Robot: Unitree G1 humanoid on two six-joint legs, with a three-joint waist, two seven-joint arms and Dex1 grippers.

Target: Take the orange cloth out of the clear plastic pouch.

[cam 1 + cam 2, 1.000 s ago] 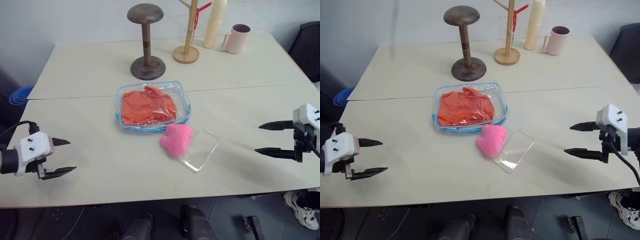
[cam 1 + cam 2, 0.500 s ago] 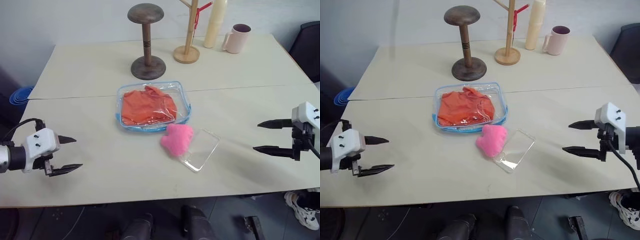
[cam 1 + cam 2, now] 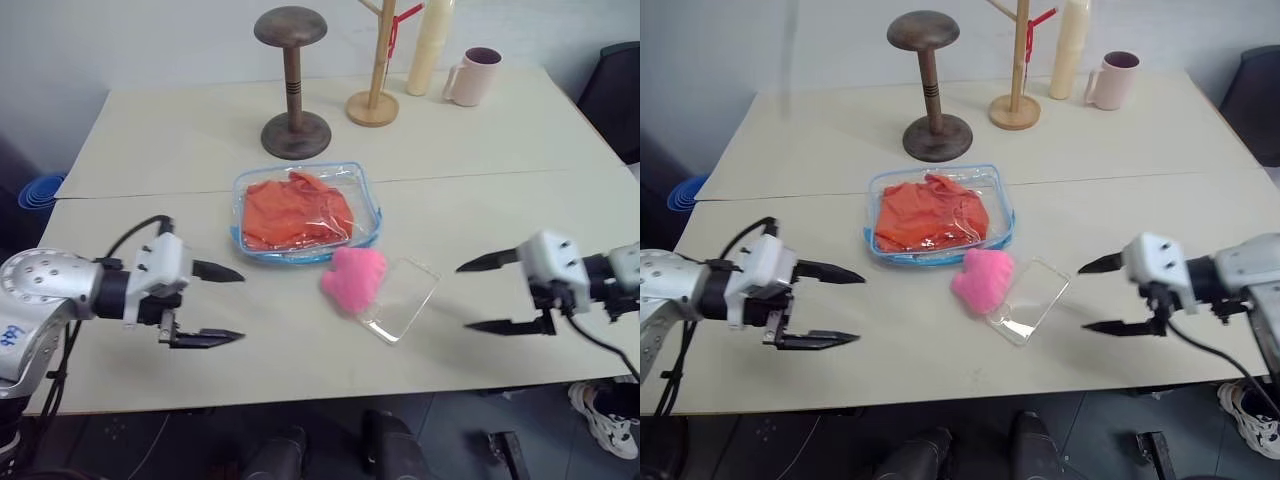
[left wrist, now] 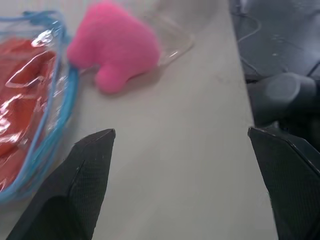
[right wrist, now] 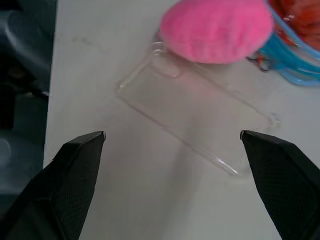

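From the head we see the orange cloth (image 3: 296, 211) lying sealed inside the clear plastic pouch (image 3: 306, 213) mid-tabletop, while our left gripper (image 3: 222, 304) and right gripper (image 3: 482, 296) hover near the front edge, both spread wide and empty, apparently flanking it for a two-handed grab. Our left wrist looks past the pouch's blue rim toward the pink plush (image 4: 114, 43). Our right wrist looks over the flat clear rectangle (image 5: 197, 112) between us and the pouch.

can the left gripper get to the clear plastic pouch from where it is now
Probably yes: the left gripper is open, and only bare table lies between it and the clear plastic pouch. The pink plush sits off to the side.
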